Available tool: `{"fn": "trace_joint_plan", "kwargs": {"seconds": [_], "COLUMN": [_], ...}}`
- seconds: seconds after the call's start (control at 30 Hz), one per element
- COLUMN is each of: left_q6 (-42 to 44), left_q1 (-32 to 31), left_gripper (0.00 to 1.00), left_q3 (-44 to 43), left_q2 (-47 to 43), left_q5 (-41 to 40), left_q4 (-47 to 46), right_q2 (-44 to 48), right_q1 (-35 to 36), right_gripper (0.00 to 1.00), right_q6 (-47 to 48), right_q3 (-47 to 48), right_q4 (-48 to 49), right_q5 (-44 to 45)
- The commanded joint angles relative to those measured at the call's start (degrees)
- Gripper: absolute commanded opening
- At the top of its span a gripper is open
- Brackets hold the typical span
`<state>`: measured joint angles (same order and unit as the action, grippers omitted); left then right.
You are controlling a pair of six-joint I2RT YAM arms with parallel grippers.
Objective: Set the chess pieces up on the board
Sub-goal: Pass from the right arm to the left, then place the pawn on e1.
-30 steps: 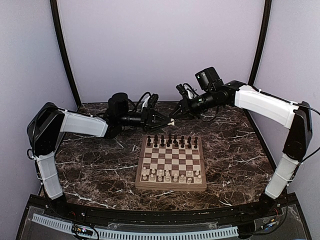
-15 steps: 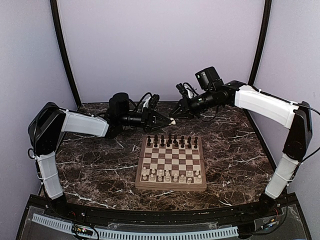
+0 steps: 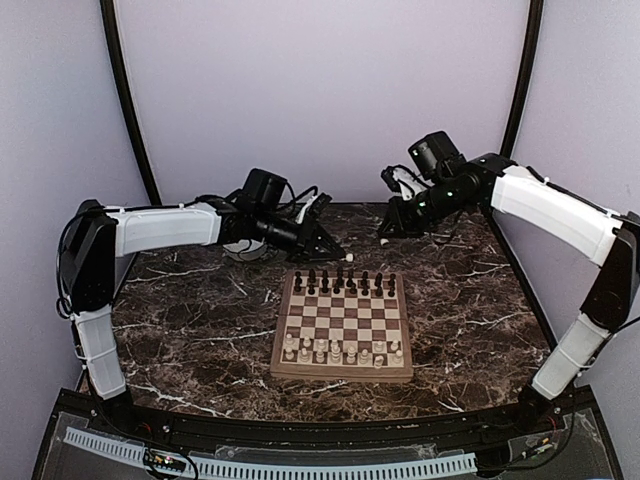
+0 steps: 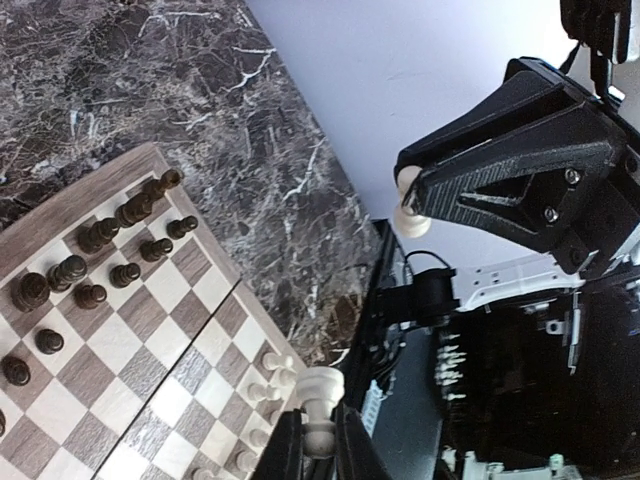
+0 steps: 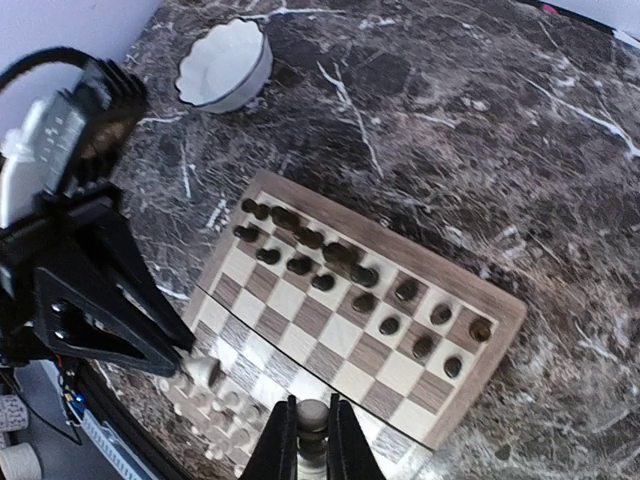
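The board (image 3: 343, 322) lies mid-table, with dark chess pieces (image 3: 345, 282) on its two far rows and cream pieces (image 3: 343, 350) on the near rows. My left gripper (image 3: 330, 249) hovers just beyond the middle of the board's far edge, shut on a cream piece (image 4: 320, 415). My right gripper (image 3: 385, 239) hovers beyond the far right part of the board, shut on a cream piece (image 5: 312, 422). The two grippers face each other, a short gap apart. The right gripper (image 4: 408, 205) shows in the left wrist view, and the left gripper (image 5: 195, 368) shows in the right wrist view.
A small white scalloped dish (image 5: 224, 62) stands on the dark marble table (image 3: 190, 330) beyond the board's left side, partly hidden under my left arm in the top view (image 3: 243, 252). Purple walls close in the back and sides.
The two gripper tips, which met above the board's far edge, have drawn apart. The right gripper pulled back to the right. The left arm's wrist swung right and farther back.
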<state>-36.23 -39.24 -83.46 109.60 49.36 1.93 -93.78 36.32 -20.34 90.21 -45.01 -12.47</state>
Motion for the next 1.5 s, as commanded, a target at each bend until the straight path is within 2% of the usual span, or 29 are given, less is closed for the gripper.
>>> {"fn": "trace_joint_plan", "kwargs": {"seconds": [0.0, 0.03, 0.17, 0.47, 1.0, 1.47], "left_q6": [15.02, 15.87, 18.74, 20.9, 21.13, 20.49], "left_q1": [-3.77, -4.32, -7.57, -13.52, -16.48, -16.63], "left_gripper": [0.08, 0.08, 0.07, 0.07, 0.06, 0.07], "left_q3": [-8.47, -9.57, -15.05, -21.83, -26.59, -27.43], "left_q2": [-0.23, 0.78, 3.65, 10.34, 16.57, 18.58], "left_q5": [-10.06, -12.27, -16.12, -21.22, -25.69, -24.2], "left_q4": [28.42, 32.61, 39.96, 47.39, 52.66, 52.76], "right_q2": [5.3, 6.13, 8.47, 9.66, 10.68, 10.91], "right_q1": [-0.31, -0.35, -0.37, -0.64, -0.72, -0.72], "right_gripper": [0.03, 0.03, 0.03, 0.03, 0.03, 0.03], "right_q6": [2.85, 2.81, 3.53, 6.01, 5.88, 5.59], "right_q3": [-6.25, -7.55, -11.74, -13.87, -15.9, -16.3], "right_q4": [-2.13, -2.03, -1.19, -1.18, -1.21, -1.0], "right_q5": [6.94, 7.39, 9.25, 10.8, 9.58, 9.74]}}
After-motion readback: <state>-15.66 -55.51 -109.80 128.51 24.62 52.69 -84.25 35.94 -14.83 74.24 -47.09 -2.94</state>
